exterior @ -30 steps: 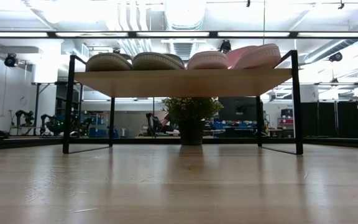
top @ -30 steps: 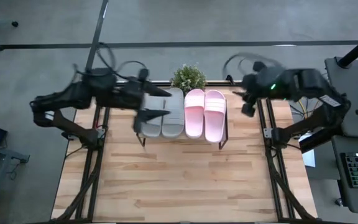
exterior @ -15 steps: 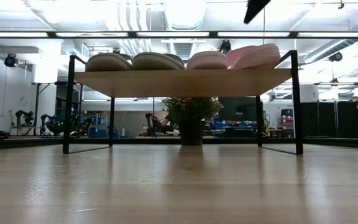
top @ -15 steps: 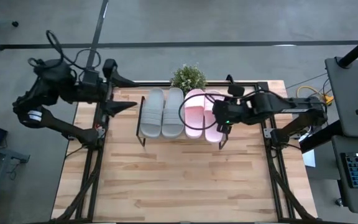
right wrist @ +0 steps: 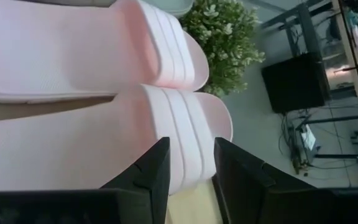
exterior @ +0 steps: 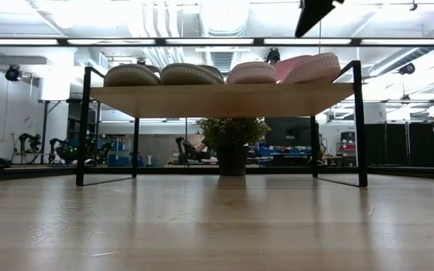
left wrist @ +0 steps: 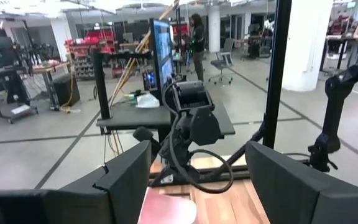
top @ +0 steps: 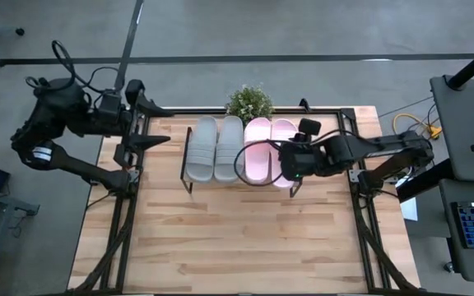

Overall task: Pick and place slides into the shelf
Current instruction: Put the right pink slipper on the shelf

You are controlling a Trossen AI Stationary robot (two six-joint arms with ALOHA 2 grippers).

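The light wooden table (top: 237, 238) stands on a grey concrete floor, with a workshop of racks and desks behind it. At its far edge sits the shelf (exterior: 221, 98), and a potted plant (top: 249, 102) stands just behind it. All four slides lie side by side on the plank: the grey-green pair (top: 216, 148) on the left, the pink pair (top: 263, 148) on the right. The right gripper (top: 289, 164) hangs over the outermost pink slide (right wrist: 104, 146), its fingers (right wrist: 151, 171) slightly parted with nothing between them. The left gripper (top: 151, 125) waits above the table's left part, fingers spread wide and empty. The near half of the table lies open.
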